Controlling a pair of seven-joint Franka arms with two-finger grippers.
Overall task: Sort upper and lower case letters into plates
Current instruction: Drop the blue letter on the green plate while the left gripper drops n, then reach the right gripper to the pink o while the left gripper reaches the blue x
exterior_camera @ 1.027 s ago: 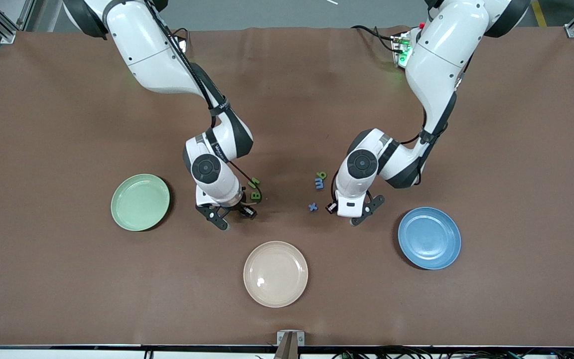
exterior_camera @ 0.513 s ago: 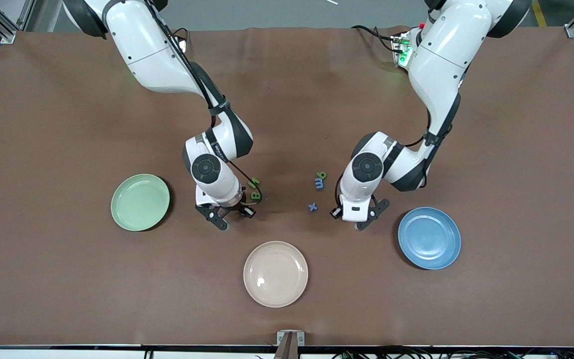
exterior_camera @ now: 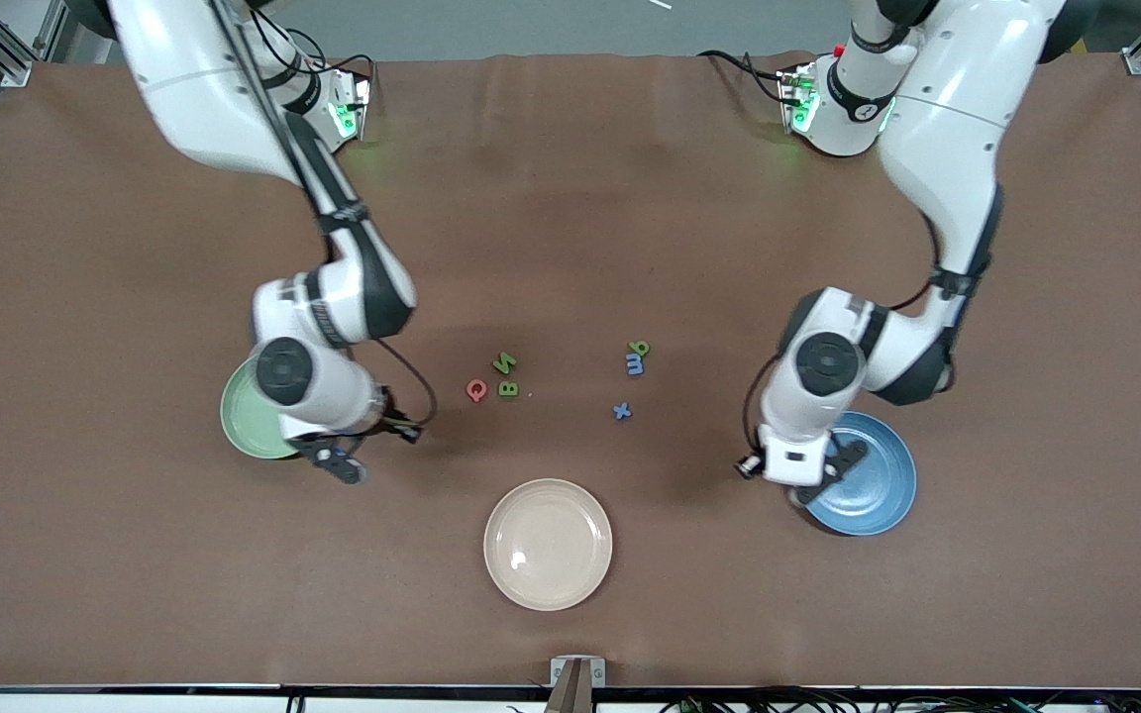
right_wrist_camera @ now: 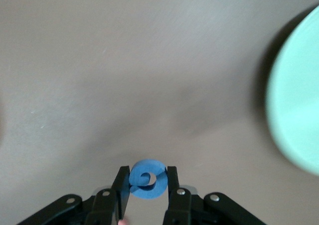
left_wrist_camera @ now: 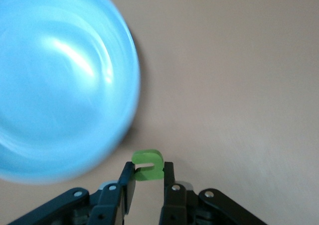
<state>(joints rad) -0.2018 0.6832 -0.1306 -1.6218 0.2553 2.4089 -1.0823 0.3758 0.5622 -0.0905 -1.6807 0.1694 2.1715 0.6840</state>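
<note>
While our left gripper [left_wrist_camera: 148,185] pinches a green letter [left_wrist_camera: 147,165] beside the blue plate [exterior_camera: 873,490] and our right gripper [right_wrist_camera: 148,187] pinches the blue G [right_wrist_camera: 147,179] near the green plate [exterior_camera: 246,424], we should centre each before releasing.

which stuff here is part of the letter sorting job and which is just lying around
Job:
- small green foam letter in left gripper
- round blue foam letter in right gripper
- loose foam letters on the table
- mint green plate
- blue plate

Lying about:
- cream-beige plate
</note>
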